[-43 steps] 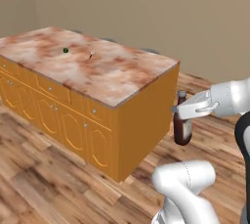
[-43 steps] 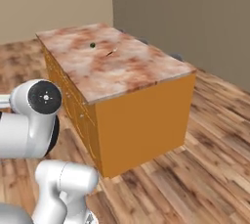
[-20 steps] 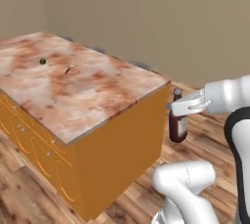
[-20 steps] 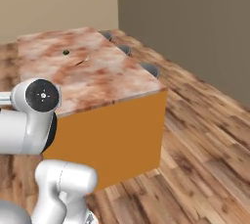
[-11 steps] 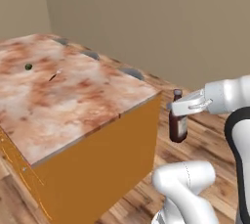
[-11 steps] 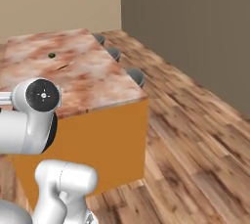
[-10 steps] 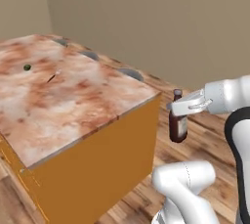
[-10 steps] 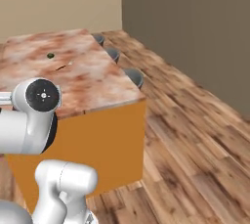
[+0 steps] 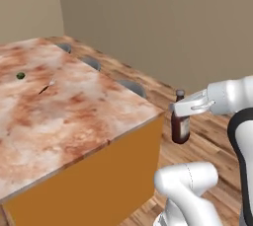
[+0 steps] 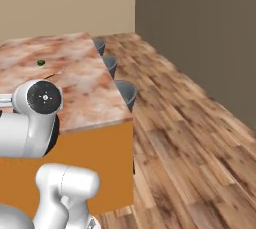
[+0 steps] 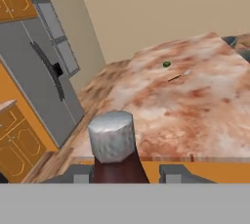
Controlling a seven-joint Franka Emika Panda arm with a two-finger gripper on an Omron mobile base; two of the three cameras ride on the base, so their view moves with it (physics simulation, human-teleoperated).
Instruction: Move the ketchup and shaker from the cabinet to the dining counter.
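The gripper [image 9: 182,107] hangs in the air beside the corner of the dining counter [image 9: 74,116], and its jaws are clamped on the neck of the ketchup [image 9: 180,127]. The bottle stands upright in the grip, with its dark reddish body below the jaws and its small cap just above them. It is off the table, near the corner but apart from it, over the wooden floor [image 10: 190,123].

In the hand view the grey cap of the ketchup [image 11: 112,136] rises between the two dark fingertips [image 11: 173,173], and the marble top of the dining counter [image 11: 195,105] spreads behind it. On this top lie a small green thing [image 11: 167,64] and a thin dark stick [image 11: 175,77], close to each other and far from the near edge. The left base view shows the same two things, the green one [image 9: 20,76] and the stick [image 9: 45,88].

Grey round stools [image 10: 126,93] stand in a row along the long side of the table, partly under its edge. In the hand view a grey refrigerator [image 11: 44,76] stands at the left, with orange lower cabinets [image 11: 17,145] beside it.
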